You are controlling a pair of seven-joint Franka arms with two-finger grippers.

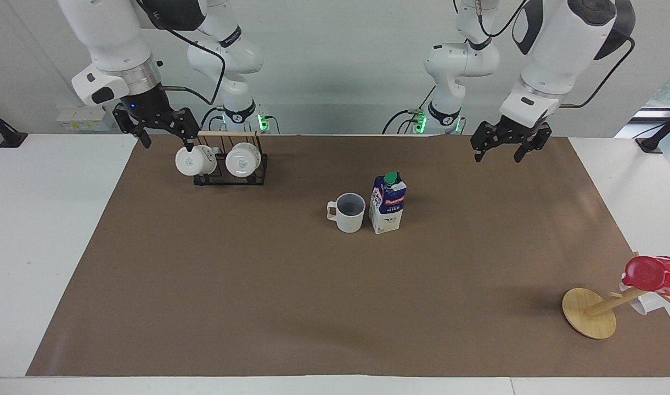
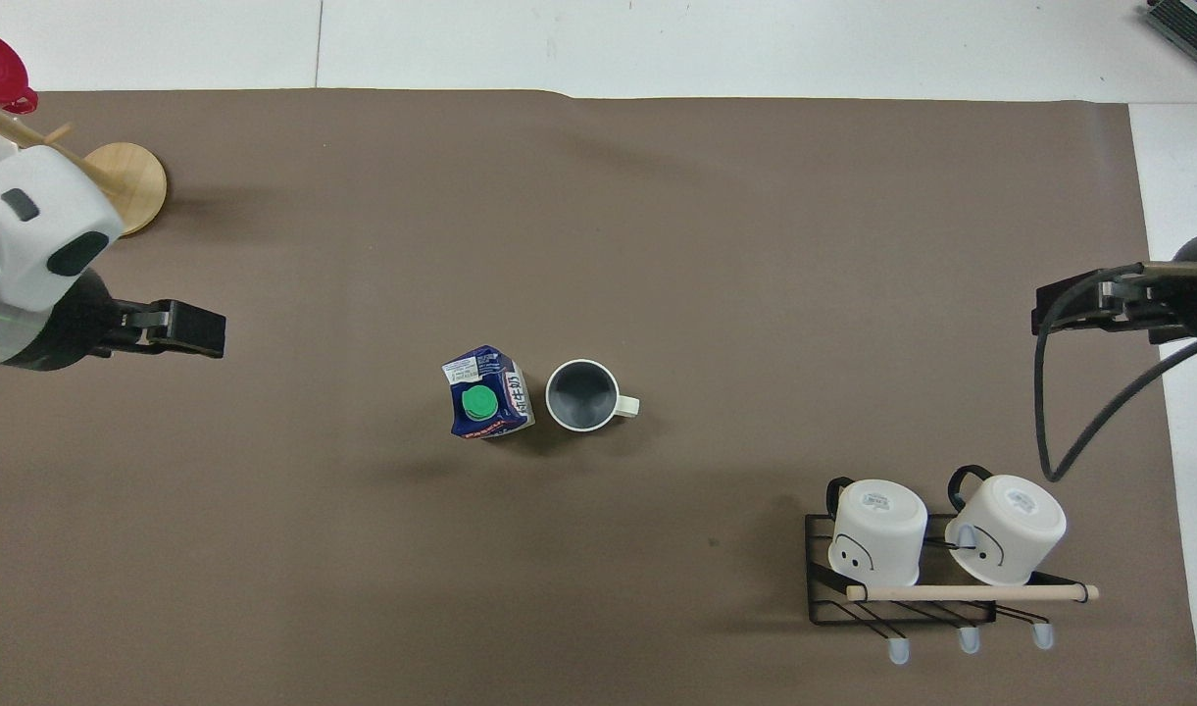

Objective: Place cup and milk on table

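The off-white cup [image 1: 349, 213] stands upright on the brown paper of the table [image 1: 258, 285], handle toward the right arm's end. The milk carton [image 1: 388, 203] stands upright right beside it, toward the left arm's end. Both also show in the overhead view, the cup [image 2: 580, 394] and the milk [image 2: 488, 404]. My left gripper [image 1: 497, 155] is open and empty, raised over the paper toward the left arm's end, well apart from the milk; it shows in the overhead view too [image 2: 181, 328]. My right gripper [image 1: 167, 144] is open and empty, held beside the mug rack.
A black wire rack [image 1: 230, 178] with two glossy white mugs stands near the robots at the right arm's end. A round wooden disc with a peg [image 1: 588, 312] carries a red cup [image 1: 654, 273] at the left arm's end, far from the robots.
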